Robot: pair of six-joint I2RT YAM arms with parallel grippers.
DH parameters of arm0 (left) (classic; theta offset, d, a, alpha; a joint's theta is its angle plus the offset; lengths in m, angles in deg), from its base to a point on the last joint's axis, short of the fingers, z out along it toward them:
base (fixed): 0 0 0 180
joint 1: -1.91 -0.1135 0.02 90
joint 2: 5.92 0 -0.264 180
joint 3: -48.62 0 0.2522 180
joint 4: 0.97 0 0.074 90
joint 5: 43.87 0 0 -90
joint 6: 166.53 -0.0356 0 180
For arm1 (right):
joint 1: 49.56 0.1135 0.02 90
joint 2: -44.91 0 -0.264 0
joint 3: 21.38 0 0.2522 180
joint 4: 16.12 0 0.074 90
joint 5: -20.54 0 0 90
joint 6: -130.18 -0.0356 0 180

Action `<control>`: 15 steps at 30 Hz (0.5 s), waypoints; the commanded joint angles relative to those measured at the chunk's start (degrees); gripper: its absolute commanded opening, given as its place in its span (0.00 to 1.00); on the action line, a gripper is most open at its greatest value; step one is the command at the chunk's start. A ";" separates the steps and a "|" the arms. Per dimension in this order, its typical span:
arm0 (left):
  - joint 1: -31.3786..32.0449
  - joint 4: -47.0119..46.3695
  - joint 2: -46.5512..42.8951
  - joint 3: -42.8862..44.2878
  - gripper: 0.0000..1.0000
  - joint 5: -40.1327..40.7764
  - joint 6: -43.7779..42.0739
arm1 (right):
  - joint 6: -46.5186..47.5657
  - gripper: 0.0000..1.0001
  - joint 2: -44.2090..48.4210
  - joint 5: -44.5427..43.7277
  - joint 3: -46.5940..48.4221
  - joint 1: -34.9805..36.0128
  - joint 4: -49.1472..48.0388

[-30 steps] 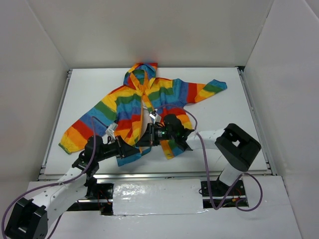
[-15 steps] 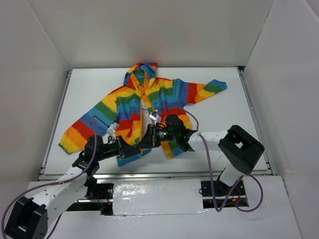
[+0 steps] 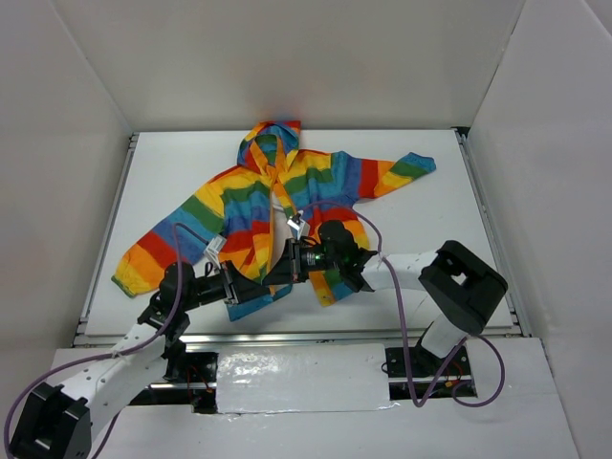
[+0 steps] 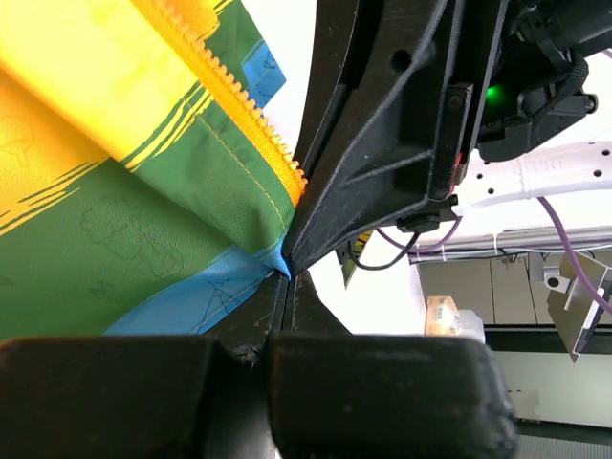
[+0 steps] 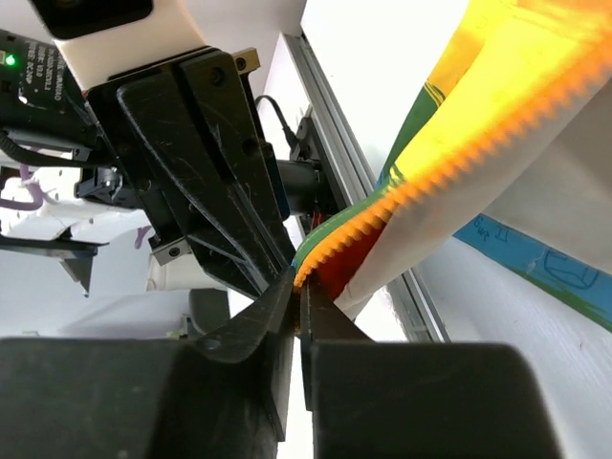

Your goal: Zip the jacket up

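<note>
Jacket (image 3: pixel 251 196) lies flat on white worktop (image 3: pixel 430 229), hood twd far edge, sleeves spread, rainbow stripes. Front gapes open lower down and I see orange zipper teeth (image 5: pixel 459 153) running alone, not meshed. L arm stretches low from near-left corner; L end effector (image 3: pixel 251 285) is pinched tight on one front panel's bottom corner, at the blue hem. R arm bends in from the right; R end effector (image 3: pixel 279 268) is clamped on the same panel's zipper edge. Tips nearly touch.
</note>
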 commanded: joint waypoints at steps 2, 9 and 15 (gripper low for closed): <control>0.07 -9.02 -1.30 0.68 0.00 -1.31 0.68 | 1.82 0.00 1.13 0.87 -0.95 0.88 1.55; 0.07 -6.46 -0.51 0.33 0.47 -0.78 -0.46 | 3.75 0.00 3.06 0.44 0.19 0.70 4.53; 0.07 -6.29 -0.16 -0.19 0.45 -0.69 -1.16 | 6.83 0.00 4.55 -0.36 1.78 0.44 9.63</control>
